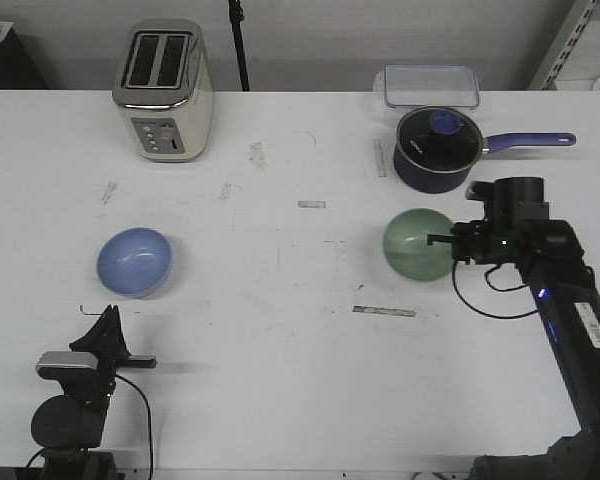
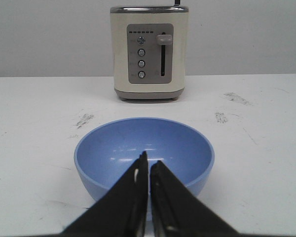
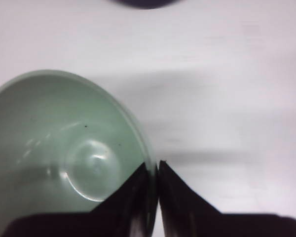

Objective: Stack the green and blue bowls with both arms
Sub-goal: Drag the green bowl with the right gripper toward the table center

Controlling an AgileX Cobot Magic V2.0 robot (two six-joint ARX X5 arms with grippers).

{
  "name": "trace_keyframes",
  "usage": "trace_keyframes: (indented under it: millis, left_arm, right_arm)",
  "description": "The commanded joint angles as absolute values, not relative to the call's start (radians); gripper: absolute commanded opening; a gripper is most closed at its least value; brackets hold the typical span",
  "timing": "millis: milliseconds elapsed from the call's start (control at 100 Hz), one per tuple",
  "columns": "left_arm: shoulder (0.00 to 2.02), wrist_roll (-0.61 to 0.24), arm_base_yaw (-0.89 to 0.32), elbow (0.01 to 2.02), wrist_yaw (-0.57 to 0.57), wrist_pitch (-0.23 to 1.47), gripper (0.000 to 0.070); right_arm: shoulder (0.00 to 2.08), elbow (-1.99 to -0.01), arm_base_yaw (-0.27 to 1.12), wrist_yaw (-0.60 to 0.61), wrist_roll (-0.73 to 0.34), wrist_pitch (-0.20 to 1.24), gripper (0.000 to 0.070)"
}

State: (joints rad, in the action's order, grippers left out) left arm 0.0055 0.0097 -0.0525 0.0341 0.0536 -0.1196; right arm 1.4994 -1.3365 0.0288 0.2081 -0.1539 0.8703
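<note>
Pinching the rim of the green bowl (image 1: 417, 245), the right gripper (image 1: 442, 240) has one finger inside the bowl and one outside, and the two are squeezed close together. In the right wrist view the black fingers (image 3: 138, 197) meet on the thin green edge of the bowl (image 3: 64, 153), with only a tiny gap between them. From the front, the green bowl looks tipped on its side, with its open face turned to the camera. It is on the right side of the white table (image 1: 300, 330), just in front of the dark blue saucepan (image 1: 437, 150). I cannot tell if the bowl touches the table.

Down in the near left corner is the left gripper (image 1: 108, 325). Its fingers are pressed together and hold nothing. In the left wrist view the fingertips (image 2: 140, 165) point at the blue bowl (image 2: 144, 153), and I cannot tell from there if they touch it. From the front there is a gap between them.

That blue bowl (image 1: 134, 262) sits upright on the left side of the table, well apart from the green one. A cream toaster (image 1: 164, 90) stands far behind it. A clear plastic box (image 1: 431, 86) lies behind the saucepan
</note>
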Motion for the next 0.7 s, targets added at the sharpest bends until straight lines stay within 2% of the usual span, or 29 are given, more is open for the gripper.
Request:
trace_keyframes:
  millis: [0,110,260,480,690]
  left_arm:
    - [0.003,0.014,-0.051,0.012,0.052,-0.133,0.0002]
    - [0.003,0.014,-0.051,0.012,0.052,-0.133,0.0002]
    - [0.003,0.014,-0.051,0.012,0.052,-0.133,0.0002]
    - [0.003,0.014,-0.051,0.012,0.052,-0.133,0.0002]
    - [0.003,0.014,-0.051,0.012,0.052,-0.133,0.0002]
  right_arm:
    - [1.514,-1.356,0.094,0.228,-0.260,0.865,0.0015]
    - [1.534,-1.356,0.200,0.218,-0.345,0.833,0.0015]
    - [1.586,-1.356,0.347,0.114,-0.471,0.784,0.0014]
    - [1.656,-1.356,0.459,0.097,-0.554,0.683,0.0015]
    - [1.701,-1.356,0.501,0.048,-0.579,0.642,0.0014]
